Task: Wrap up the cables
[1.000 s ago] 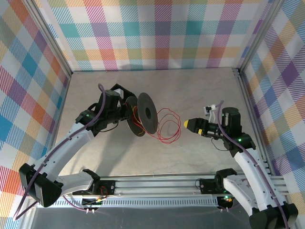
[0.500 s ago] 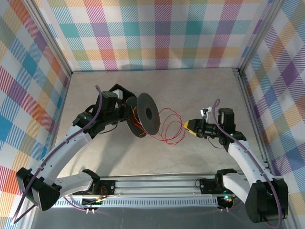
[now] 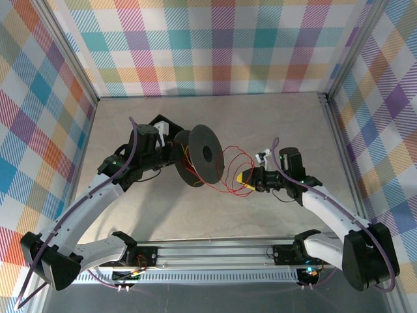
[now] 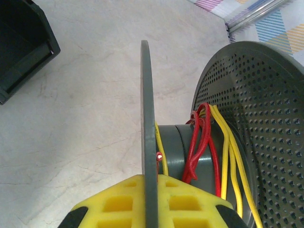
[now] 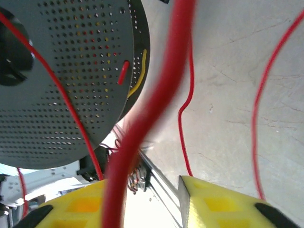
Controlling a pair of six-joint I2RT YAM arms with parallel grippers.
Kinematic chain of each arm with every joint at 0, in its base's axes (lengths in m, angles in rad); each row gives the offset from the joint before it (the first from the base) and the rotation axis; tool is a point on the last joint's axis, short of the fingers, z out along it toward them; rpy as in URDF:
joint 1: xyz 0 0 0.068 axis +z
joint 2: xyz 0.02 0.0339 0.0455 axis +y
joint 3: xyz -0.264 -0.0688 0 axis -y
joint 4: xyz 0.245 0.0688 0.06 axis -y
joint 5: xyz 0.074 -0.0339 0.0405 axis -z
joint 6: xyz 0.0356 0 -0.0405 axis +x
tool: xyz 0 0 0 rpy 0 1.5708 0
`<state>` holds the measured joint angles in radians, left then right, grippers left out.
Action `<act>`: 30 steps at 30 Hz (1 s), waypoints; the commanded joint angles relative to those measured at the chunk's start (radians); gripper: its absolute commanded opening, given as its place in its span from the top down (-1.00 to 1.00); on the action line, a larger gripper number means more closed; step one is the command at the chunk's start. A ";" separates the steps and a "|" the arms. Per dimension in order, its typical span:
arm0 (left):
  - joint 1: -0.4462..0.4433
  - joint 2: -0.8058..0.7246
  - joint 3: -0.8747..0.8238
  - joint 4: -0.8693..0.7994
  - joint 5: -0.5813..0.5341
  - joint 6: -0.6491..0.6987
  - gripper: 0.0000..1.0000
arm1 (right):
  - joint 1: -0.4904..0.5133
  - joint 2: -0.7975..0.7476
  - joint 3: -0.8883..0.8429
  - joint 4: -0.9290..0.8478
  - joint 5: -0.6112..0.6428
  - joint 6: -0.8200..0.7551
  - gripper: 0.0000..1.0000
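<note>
1. I am seeing only a few turns of the cables (image 4: pixel 202 142), red with some yellow, sitting on the hub of the grey spool (image 3: pixel 207 155); the hub is mostly showing bare.
2. Most of the red wire is lying unwound, springing out in loose loops just right of the spool, mid-bench.
3. So I am judging the wrapping as barely begun, with nearly all of the loose length left to take up.
4. My left hand (image 4: pixel 152 211) is clamping one spool flange between its yellow pads, holding the spool up off the bench (image 3: pixel 163 117), tilted.
5. My right hand (image 3: pixel 244 177) is reaching in among the loops from the right. A strand is crossing between its fingers, which are standing apart with a gap showing, so I am not counting it as gripped.
6. I am expecting to need that strand pinched and led around the hub.
</note>
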<state>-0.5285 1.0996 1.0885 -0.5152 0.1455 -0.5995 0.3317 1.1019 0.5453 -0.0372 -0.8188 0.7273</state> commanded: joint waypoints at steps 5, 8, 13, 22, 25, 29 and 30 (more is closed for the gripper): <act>-0.002 -0.044 0.014 0.102 0.079 -0.018 1.00 | -0.008 -0.009 0.083 -0.140 0.166 -0.094 1.00; 0.006 -0.056 0.017 0.095 0.100 -0.021 1.00 | -0.048 0.009 0.101 -0.202 0.212 -0.139 1.00; 0.025 -0.083 0.023 0.081 0.128 -0.035 1.00 | -0.141 0.065 0.085 -0.228 0.241 -0.192 1.00; 0.068 -0.117 0.030 0.061 0.140 -0.070 1.00 | -0.270 0.169 0.062 -0.194 0.232 -0.224 1.00; 0.089 -0.138 0.023 0.044 0.111 -0.079 1.00 | -0.320 0.195 0.056 -0.182 0.233 -0.230 1.00; 0.123 -0.172 0.019 0.006 0.063 -0.088 1.00 | -0.409 0.221 0.055 -0.183 0.232 -0.248 1.00; 0.131 -0.182 0.020 -0.005 0.042 -0.087 1.00 | -0.433 0.226 0.055 -0.182 0.230 -0.254 1.00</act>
<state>-0.4294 0.9806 1.0885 -0.5606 0.2203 -0.6483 -0.0406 1.3109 0.6132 -0.2256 -0.6167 0.5209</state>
